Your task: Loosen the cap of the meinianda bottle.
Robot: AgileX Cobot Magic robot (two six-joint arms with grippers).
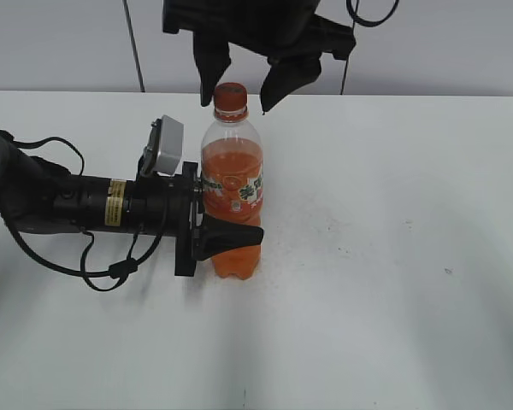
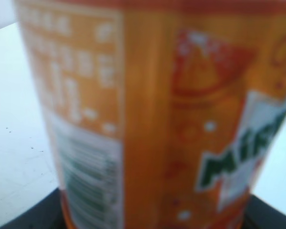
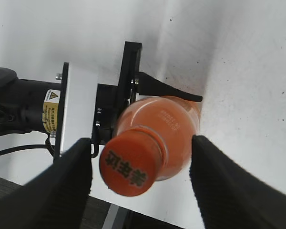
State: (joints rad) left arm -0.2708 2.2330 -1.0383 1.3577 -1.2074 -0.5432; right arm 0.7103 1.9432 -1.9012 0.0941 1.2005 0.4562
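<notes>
Meinianda bottle (image 1: 232,196): upright on white table (image 1: 393,256), pinched at its label band by the left gripper (image 1: 218,224). Cap (image 1: 230,98): on the neck, between the spread fingers of the right gripper (image 1: 241,81), untouched on either side.

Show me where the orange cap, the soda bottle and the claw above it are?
cap (image 3: 130,167): right wrist view, its flat top.
meinianda bottle (image 1: 232,190): exterior view, its label band.
right gripper (image 1: 239,90): exterior view, the gap between its open fingertips.
</notes>
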